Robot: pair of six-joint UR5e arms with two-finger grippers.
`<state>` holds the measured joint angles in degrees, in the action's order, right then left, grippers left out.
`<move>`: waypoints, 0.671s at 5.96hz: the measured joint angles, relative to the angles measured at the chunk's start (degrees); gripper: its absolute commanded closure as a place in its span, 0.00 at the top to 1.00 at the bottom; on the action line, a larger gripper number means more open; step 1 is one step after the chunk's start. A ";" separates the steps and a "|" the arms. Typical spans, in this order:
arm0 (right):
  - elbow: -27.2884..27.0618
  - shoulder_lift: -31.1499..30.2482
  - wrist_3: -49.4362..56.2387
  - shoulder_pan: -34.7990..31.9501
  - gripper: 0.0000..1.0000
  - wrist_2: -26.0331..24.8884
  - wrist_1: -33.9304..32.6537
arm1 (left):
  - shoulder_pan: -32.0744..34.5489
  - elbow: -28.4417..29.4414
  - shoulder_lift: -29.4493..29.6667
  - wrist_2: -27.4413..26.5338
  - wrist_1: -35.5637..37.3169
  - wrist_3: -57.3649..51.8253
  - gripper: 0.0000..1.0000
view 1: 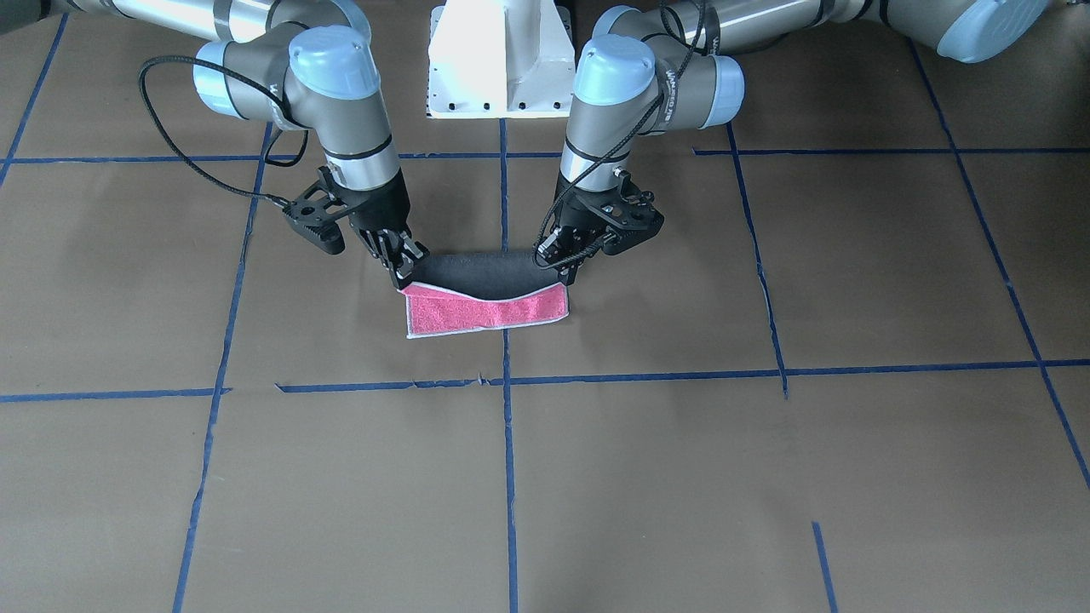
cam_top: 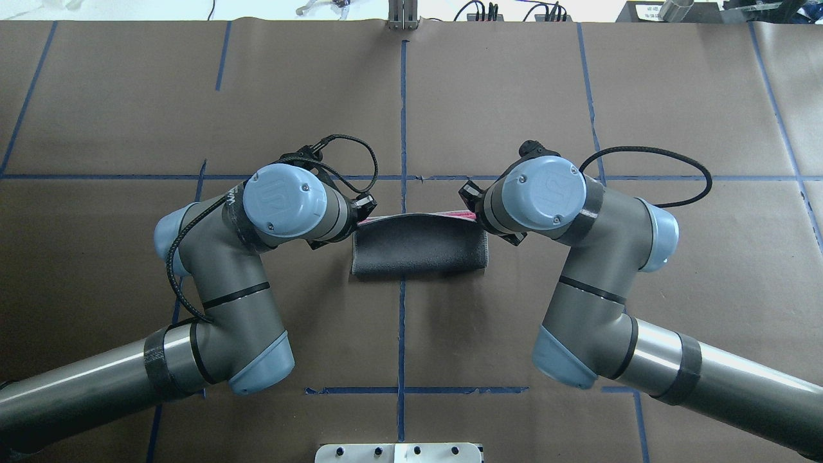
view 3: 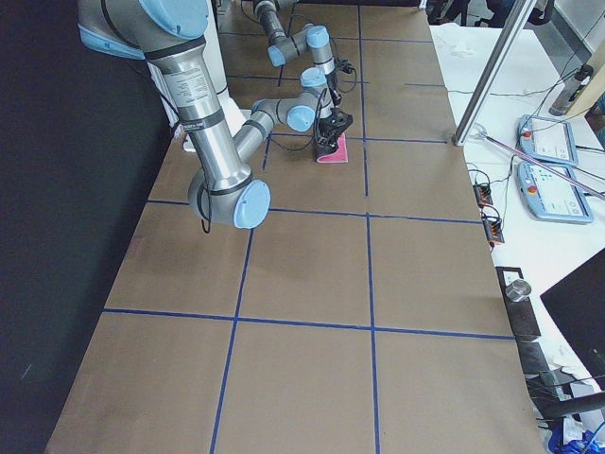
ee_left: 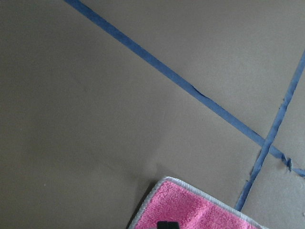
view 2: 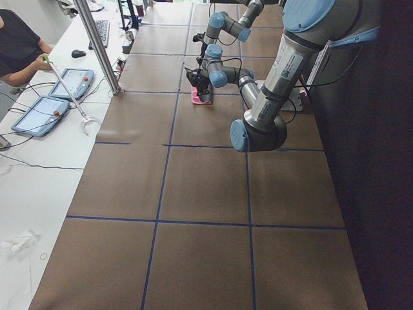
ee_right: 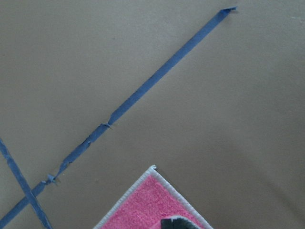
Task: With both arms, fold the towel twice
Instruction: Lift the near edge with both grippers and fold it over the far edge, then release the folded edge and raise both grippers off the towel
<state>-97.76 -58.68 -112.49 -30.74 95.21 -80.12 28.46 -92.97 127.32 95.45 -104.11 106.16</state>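
The towel (view 1: 485, 311) lies at the table's middle, partly folded. Its dark grey face (cam_top: 418, 247) arches over from the robot's side, and a pink strip with a white border lies flat on the operators' side. My left gripper (view 1: 569, 271) is shut on the raised grey edge at one corner. My right gripper (view 1: 404, 274) is shut on the other corner. Both hold that edge a little above the pink strip. In the overhead view the wrists hide the fingers. Each wrist view shows a pink corner of the towel (ee_left: 190, 210) (ee_right: 147, 205) at its bottom edge.
The white pedestal base (view 1: 501, 60) stands behind the towel on the robot's side. Blue tape lines (view 1: 508, 426) cross the brown table cover. A side table with tablets (view 2: 39, 113), a metal pole (view 2: 97, 45) and an operator lies beyond the far edge.
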 measured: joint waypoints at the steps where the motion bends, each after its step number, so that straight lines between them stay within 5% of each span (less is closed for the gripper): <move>1: 2.81 1.82 0.44 -0.74 0.04 0.23 0.13 | 0.10 0.24 0.10 0.00 -0.12 -0.11 0.00; 2: 4.68 2.85 0.89 -1.13 0.14 0.30 0.20 | 0.14 0.42 0.28 0.00 -0.18 -0.15 0.03; 3: 6.24 3.64 1.34 -1.41 0.71 0.30 0.22 | 0.17 1.03 0.47 -0.03 -0.70 -0.18 0.53; 4: 7.68 4.41 1.65 -1.57 0.84 0.29 0.26 | 0.26 2.07 0.53 -0.07 -1.87 -0.34 0.77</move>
<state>-90.08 -54.27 -110.85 -32.31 95.50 -79.87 28.72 -90.90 127.85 95.38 -105.98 105.81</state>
